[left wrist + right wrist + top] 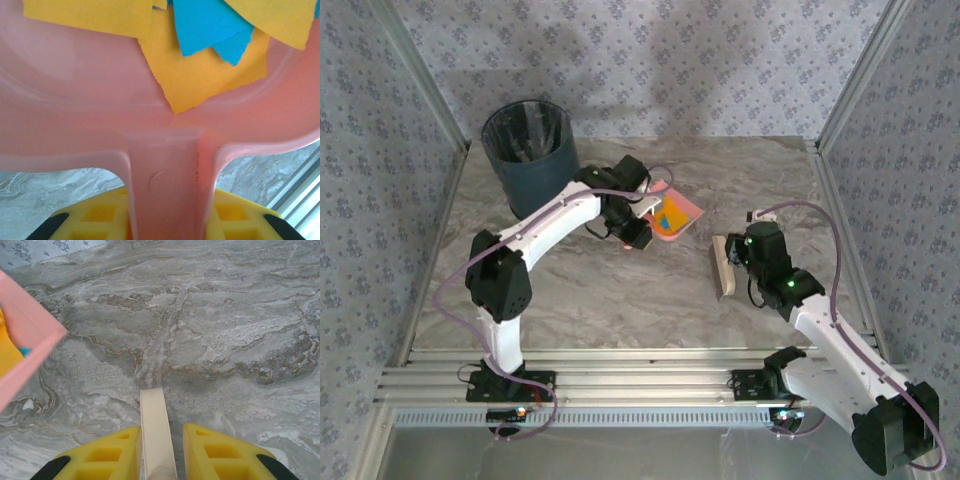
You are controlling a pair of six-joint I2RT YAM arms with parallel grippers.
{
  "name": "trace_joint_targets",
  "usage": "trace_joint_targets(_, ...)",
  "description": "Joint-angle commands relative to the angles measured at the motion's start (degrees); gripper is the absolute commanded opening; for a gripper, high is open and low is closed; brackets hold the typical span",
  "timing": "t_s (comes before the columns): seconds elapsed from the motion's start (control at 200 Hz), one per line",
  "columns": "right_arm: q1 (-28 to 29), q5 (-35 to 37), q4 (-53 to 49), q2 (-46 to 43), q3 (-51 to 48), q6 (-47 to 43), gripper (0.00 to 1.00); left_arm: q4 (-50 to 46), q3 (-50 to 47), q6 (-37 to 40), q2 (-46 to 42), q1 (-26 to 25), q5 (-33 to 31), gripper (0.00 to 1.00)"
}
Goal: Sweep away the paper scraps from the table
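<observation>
While left hand (167,220) clamps the dustpan (75,100), right hand (159,455) clamps a brush (156,422).

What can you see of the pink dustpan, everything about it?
The pink dustpan looks like smooth, slightly translucent plastic: a shallow tray with a raised rim and a flat handle. The left tool is shut on that handle, holding it over the far middle of the table, beside the dark bin. Torn orange-yellow and teal-blue paper scraps lie inside. It is held clear of the table.
</observation>
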Motion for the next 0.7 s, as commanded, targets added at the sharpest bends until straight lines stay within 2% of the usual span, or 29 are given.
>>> trace_joint_targets(0.0,-0.5,-2.2,2.5,-1.4,-0.5,1.1,0.00,-3.3,5.0,-1.2,-1.6,1.5,1.9,0.00)
trace_joint_targets(0.36,-1.1,-4.9,5.0,-0.6,-1.2,1.6,0.00,-7.4,17.4,-3.9,0.5,7.4,6.7,0.00)
trace_joint_targets(0.695,-1.1,-6.0,6.2,0.6,-1.1,2.1,0.00,-5.6,24.8,-10.2,2.0,15.1,16.7,0.00)
